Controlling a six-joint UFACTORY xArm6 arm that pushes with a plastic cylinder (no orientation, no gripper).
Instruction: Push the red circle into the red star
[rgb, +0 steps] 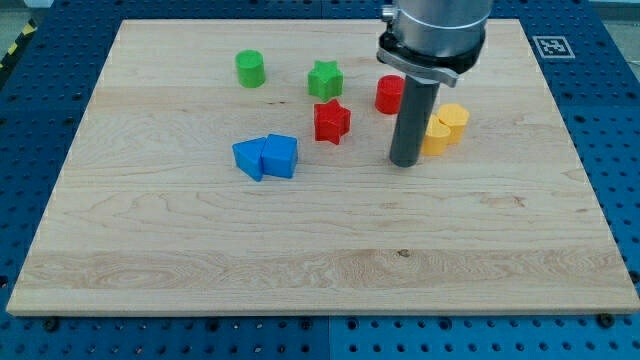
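Note:
The red circle (389, 94) stands on the wooden board right of centre near the view's top. The red star (331, 121) lies to its left and slightly lower, a small gap apart. My tip (404, 162) rests on the board below and slightly right of the red circle, well right of the red star, and touches neither. The rod's upper part partly covers the red circle's right edge.
A green star (324, 79) sits just above the red star. A green cylinder (250, 69) is at the upper left. Two blue blocks (266, 157) touch each other left of centre. Two yellow blocks (445, 128) sit right beside my tip. The board's edge (320, 316) runs along the view's bottom.

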